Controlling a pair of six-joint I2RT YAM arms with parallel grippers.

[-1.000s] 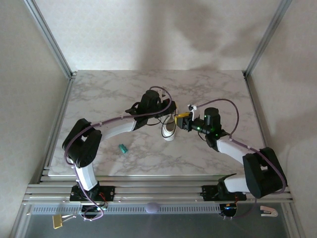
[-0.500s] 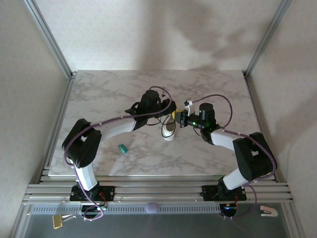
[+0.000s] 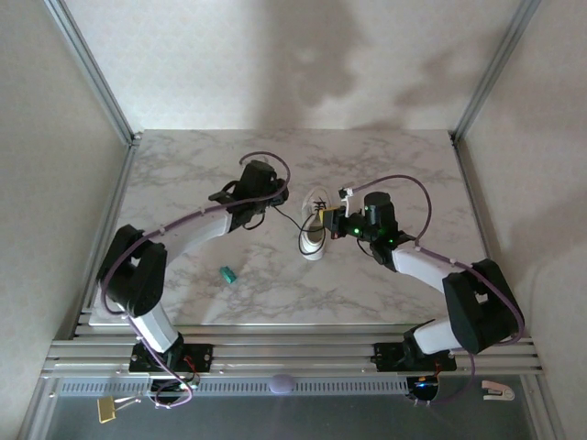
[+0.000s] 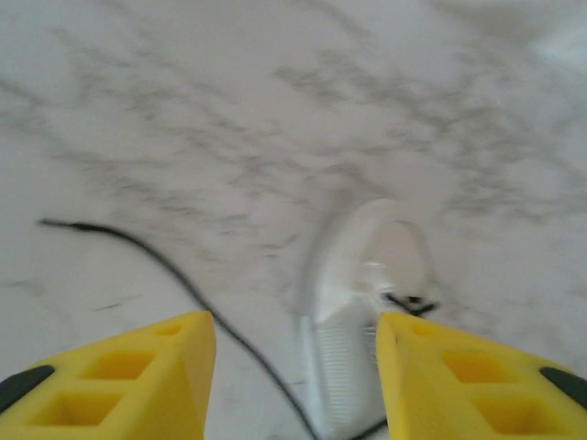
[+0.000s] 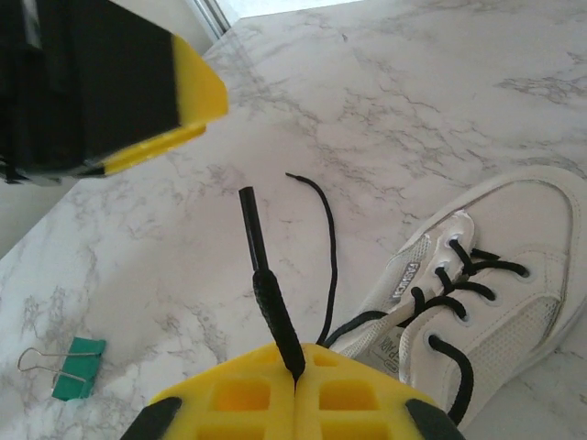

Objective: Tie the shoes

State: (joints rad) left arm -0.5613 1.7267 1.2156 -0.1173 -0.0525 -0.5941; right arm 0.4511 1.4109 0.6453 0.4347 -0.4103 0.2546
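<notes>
My left gripper [image 4: 293, 367] has backed off to the left of the sneaker [image 3: 315, 235], jaws now parted and empty. My right gripper [image 5: 295, 390] has clamped shut on a black lace [image 5: 264, 275]. The sneaker sits mid table [image 3: 183, 174]. Left wrist view is blurred, and the shoe is partly cut off in the right wrist view.

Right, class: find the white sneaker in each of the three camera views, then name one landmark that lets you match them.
Top external: the sneaker lies near the middle of the marble table.
Left wrist: the sneaker is at lower centre, blurred.
Right wrist: the sneaker is at lower right, laced side up.
Shared landmark: the loose black lace trailing from the sneaker across the marble.
</notes>
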